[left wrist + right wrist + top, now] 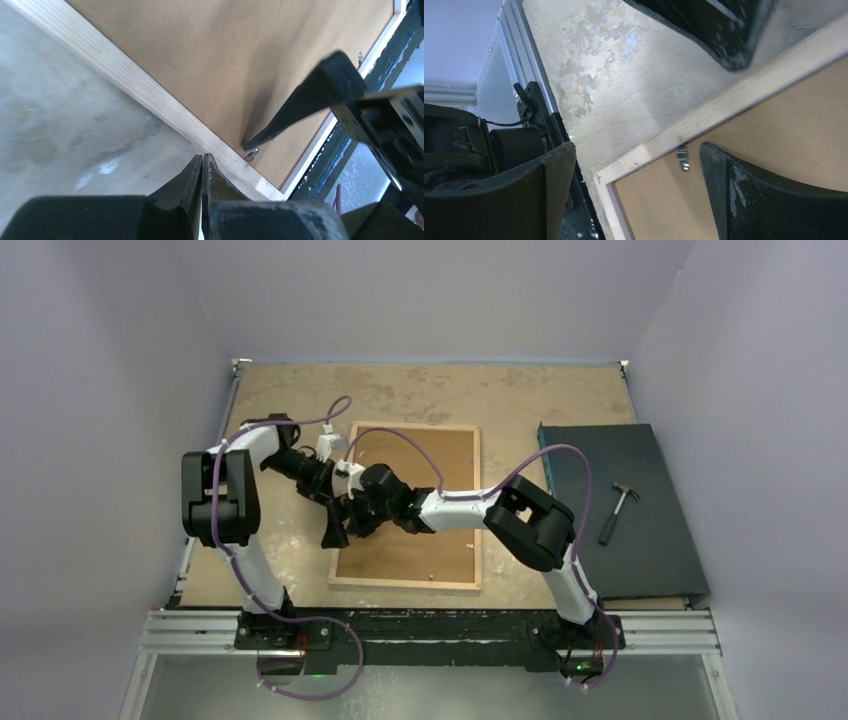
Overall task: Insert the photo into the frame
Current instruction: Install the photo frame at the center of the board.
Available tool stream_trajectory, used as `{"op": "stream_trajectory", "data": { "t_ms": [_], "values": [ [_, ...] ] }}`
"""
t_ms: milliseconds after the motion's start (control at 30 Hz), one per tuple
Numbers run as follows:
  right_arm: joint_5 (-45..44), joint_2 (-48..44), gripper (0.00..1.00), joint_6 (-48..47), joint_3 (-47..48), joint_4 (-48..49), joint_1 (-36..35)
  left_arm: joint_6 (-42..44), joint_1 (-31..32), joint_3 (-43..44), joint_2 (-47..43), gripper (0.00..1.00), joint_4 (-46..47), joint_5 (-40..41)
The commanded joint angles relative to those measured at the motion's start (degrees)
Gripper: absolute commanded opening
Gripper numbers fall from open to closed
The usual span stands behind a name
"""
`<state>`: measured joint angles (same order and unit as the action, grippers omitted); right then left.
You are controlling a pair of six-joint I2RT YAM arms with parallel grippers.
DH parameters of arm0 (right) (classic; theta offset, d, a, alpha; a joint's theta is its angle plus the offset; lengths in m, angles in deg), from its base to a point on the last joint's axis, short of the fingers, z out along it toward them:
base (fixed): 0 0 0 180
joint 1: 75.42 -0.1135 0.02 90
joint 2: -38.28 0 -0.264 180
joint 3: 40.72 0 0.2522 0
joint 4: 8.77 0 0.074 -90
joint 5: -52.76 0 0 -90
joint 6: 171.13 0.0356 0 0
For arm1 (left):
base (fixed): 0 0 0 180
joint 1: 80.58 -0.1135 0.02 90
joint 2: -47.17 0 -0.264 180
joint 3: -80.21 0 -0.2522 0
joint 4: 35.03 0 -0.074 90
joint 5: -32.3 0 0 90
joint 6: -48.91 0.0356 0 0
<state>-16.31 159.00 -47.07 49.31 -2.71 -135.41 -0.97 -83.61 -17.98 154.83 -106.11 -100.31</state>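
The frame [405,583] lies back up in the middle of the table, its light wood rails around a plain brown backing board [430,550]. The photo is not visible. My left gripper [333,535] is shut and empty, its tips at the frame's left rail [150,95], as the left wrist view [202,157] shows. My right gripper [357,515] is open over the frame's near-left part. In the right wrist view [636,146] one finger [744,190] is over the board beside a small metal clip [682,157], and the other is off the frame.
A dark flat mat [650,550] with a hammer [618,510] lies to the right of the frame. Grey walls close in the table on three sides. An aluminium rail [430,632] runs along the near edge. The two arms cross close together over the frame's left rail.
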Motion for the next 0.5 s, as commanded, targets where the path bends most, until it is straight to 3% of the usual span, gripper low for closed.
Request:
{"op": "stream_trajectory", "data": {
  "t_ms": [0,300,467],
  "values": [
    [1.77,-4.88,0.97,-0.58,1.89,-1.14,5.14,1.07,-2.07,6.39,-2.15,0.00,-1.87,-2.06],
    [2.62,-5.73,0.96,-1.30,0.94,-2.01,8.50,-4.63,-2.42,7.80,0.30,0.06,2.76,-3.98],
    [1.66,-6.87,0.97,0.82,-0.73,0.51,12.44,-9.62,-2.42,8.57,3.12,0.18,7.14,-7.39]
  ]
}}
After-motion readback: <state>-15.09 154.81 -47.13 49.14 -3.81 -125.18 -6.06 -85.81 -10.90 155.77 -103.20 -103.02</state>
